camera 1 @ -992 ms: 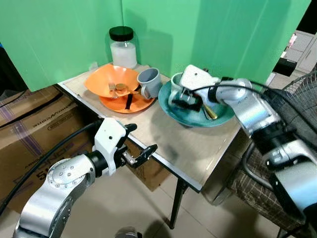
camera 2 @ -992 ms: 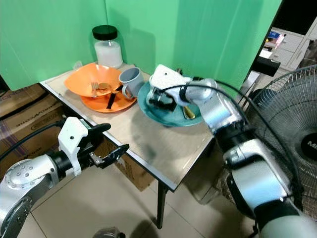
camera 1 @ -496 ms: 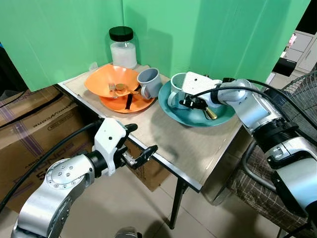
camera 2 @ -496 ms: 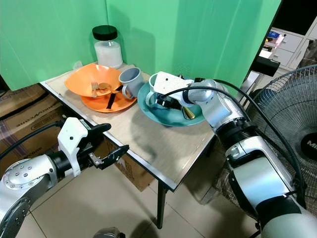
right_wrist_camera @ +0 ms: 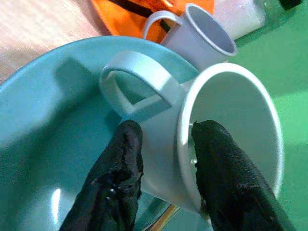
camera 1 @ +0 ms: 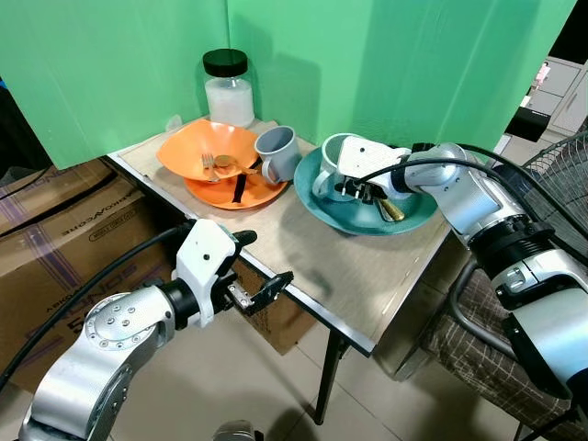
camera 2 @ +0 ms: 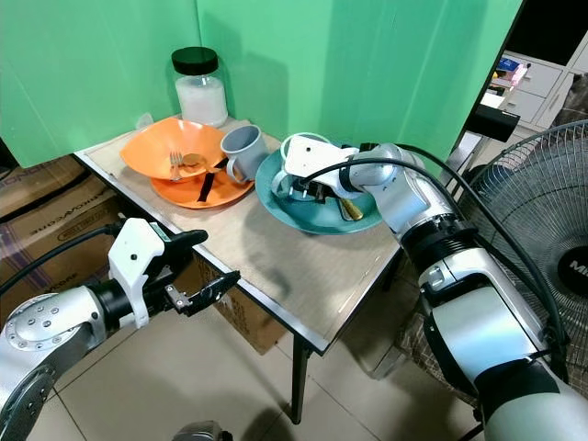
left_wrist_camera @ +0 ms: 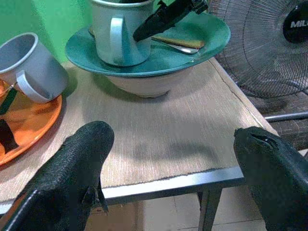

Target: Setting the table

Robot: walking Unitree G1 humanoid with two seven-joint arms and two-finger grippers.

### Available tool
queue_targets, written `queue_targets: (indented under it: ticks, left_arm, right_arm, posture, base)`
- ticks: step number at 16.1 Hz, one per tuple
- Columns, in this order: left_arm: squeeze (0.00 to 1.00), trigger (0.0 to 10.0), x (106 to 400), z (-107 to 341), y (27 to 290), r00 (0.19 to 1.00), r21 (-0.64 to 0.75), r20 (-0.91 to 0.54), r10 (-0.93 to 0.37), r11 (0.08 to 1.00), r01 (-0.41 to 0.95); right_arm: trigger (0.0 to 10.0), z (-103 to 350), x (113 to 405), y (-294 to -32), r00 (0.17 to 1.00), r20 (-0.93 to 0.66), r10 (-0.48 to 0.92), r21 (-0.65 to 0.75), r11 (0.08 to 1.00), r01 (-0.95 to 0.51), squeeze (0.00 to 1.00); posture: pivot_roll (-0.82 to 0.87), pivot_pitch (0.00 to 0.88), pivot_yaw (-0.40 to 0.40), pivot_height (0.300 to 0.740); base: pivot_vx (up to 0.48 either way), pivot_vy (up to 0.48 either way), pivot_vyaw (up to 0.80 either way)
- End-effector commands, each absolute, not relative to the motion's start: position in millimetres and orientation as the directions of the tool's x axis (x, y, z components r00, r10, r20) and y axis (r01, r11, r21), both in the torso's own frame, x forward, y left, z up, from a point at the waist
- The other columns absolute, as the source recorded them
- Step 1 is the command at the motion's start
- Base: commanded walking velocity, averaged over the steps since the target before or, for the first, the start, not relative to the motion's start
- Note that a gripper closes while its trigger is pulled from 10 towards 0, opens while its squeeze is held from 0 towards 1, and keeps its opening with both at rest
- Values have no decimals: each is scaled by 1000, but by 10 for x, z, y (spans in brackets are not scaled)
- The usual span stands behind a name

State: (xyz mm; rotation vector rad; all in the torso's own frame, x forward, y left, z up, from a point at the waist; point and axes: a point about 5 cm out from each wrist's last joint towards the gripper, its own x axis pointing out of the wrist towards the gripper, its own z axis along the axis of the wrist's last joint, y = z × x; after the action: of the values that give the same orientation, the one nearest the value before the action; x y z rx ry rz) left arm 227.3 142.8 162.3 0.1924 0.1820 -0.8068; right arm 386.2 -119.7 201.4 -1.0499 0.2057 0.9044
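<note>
A teal mug [camera 1: 334, 163] stands in a teal bowl [camera 1: 409, 219] on the small table [camera 1: 340, 276], beside a gold spoon [camera 1: 390, 209]. My right gripper [right_wrist_camera: 168, 130] is shut on the mug's rim, one finger [right_wrist_camera: 122, 159] outside the wall by the handle and the other inside. Left of the bowl lies a grey mug [camera 1: 276, 152] against an orange bowl [camera 1: 207, 147] holding a fork [camera 1: 209, 165]. My left gripper [camera 1: 260, 261] hangs open just past the table's front edge, holding nothing.
A glass jar with a black lid [camera 1: 228, 87] stands at the table's back, against the green screen. Cardboard boxes [camera 1: 55, 239] sit on the floor to the left. A standing fan [camera 2: 551, 257] is close on the right.
My right wrist has tilted and come down to the teal mug's rim, uncovering more of the mug. The left arm has not moved.
</note>
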Motion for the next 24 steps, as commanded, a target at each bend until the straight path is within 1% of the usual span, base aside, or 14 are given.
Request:
queue_targets:
  ticks: [1,3,12,15,17,19,20,21,22,23,24]
  left_arm:
    - [0,10000,2282,1649,1401,661,110,-231,-714,656,747]
    - [0,10000,2294,1657,1398,658,115,-228,-717,651,750]
    - [0,10000,2312,1670,1400,663,131,-220,-715,652,747]
    - [0,10000,2324,1684,1389,667,136,-207,-715,654,744]
    - [0,10000,2331,1696,1375,673,136,-192,-714,660,739]
    - [0,10000,2354,1773,1375,739,162,-125,-662,721,674]
    - [0,10000,2409,1809,1422,834,172,-67,-547,818,550]
    - [0,10000,2426,1818,1452,876,160,-37,-481,862,481]
    - [0,10000,2407,1804,1472,903,178,-31,-429,886,427]
    - [0,10000,2384,1797,1472,916,203,-24,-401,895,397]
    - [0,10000,2377,1793,1474,921,211,-21,-389,899,384]
  right_arm:
    - [0,2043,3867,-1235,624,-566,539,-656,165,-737,0]
    - [0,2034,3851,-1255,606,-575,549,-642,156,-751,0]
    - [0,2133,3833,-1243,594,-546,591,-639,165,-752,0]
    - [0,2372,3722,-1253,566,-425,706,-597,252,-762,0]
    - [0,2504,3605,-1328,559,-340,757,-574,303,-760,0]
    - [0,2605,3385,-1480,621,-118,775,-524,483,-702,0]
    - [10000,2481,3215,-1542,683,-1,730,-428,617,-660,0]
    - [10000,2375,3109,-1595,728,26,685,-368,684,-630,0]
    - [10000,2228,2974,-1656,777,47,627,-342,741,-577,0]
    - [10000,2123,2842,-1714,822,65,565,-300,797,-524,0]
    - [10000,2097,2780,-1726,840,77,538,-275,821,-500,0]
  posture:
    - [221,0,7,740]
    - [219,0,11,740]
    - [218,0,10,740]
    - [212,0,6,740]
    - [210,0,-3,740]
    - [213,0,-17,740]
    - [189,0,-19,740]
    - [189,0,-19,740]
    - [184,0,-27,740]
    - [188,0,-39,740]
    - [187,0,-39,740]
  base:
    - [0,0,0]
    - [0,0,0]
    - [0,0,0]
    - [0,0,0]
    - [0,0,0]
    - [0,0,0]
    - [0,0,0]
    - [0,0,0]
    - [0,0,0]
    - [0,0,0]
    - [0,0,0]
